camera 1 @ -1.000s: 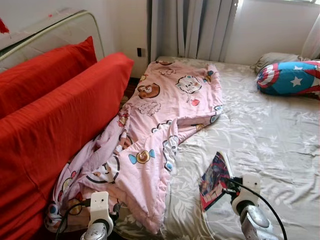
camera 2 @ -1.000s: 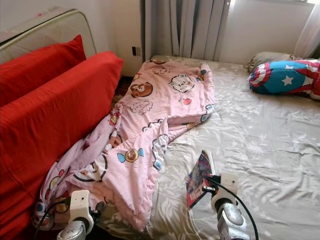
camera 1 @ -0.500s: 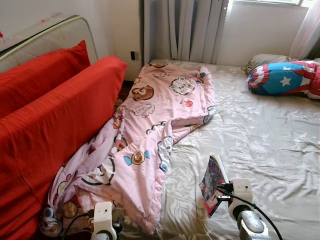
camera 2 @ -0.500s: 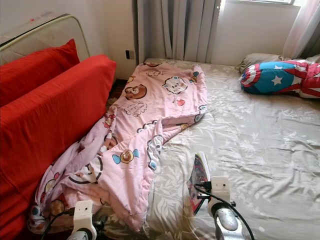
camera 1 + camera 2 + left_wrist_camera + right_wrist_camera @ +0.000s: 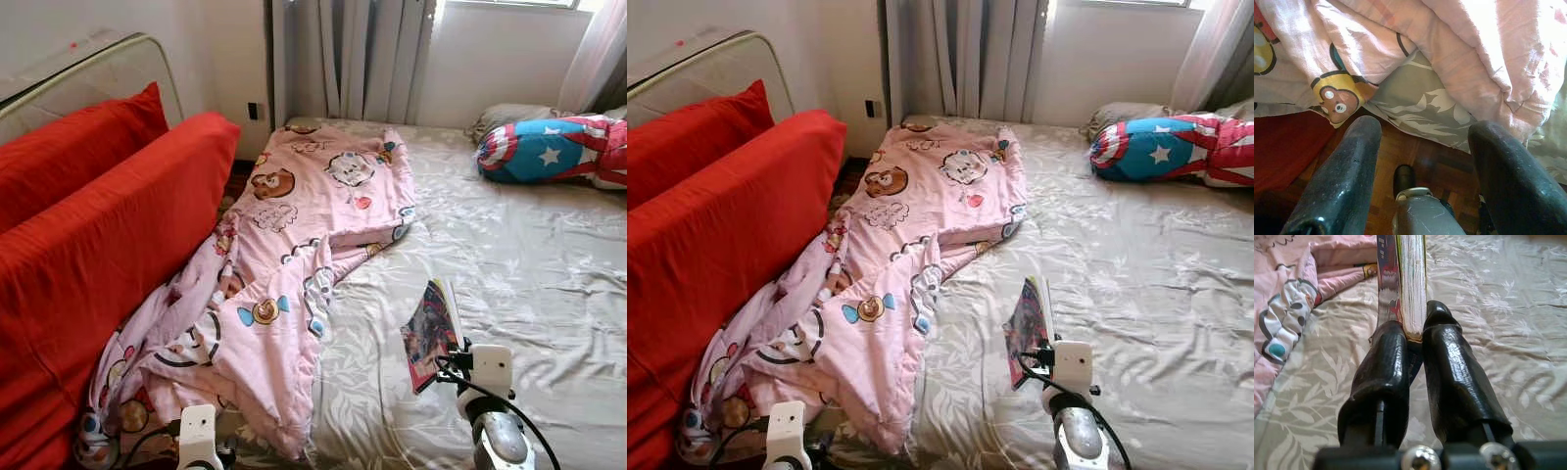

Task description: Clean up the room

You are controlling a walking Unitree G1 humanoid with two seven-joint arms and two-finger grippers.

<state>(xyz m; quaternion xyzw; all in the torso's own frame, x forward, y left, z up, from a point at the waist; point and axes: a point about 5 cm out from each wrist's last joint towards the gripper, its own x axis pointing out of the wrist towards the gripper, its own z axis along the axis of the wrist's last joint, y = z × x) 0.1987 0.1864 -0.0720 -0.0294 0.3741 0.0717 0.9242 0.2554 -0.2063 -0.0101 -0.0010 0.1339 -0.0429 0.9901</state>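
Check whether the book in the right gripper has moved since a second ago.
Yes. The book is clamped in the right gripper and now stands more upright, farther from the pink blanket's edge.

— Where is the light coming from?
— Daylight is pouring in past the curtains (image 5: 367,54), washing out the wall there and brightening the bed (image 5: 529,245).
— Any glare or blur?
— The pink quilt (image 5: 1508,44) is blowing out white in the left wrist view; the floor (image 5: 1415,156) below is sitting in shadow. Head views are staying sharp.
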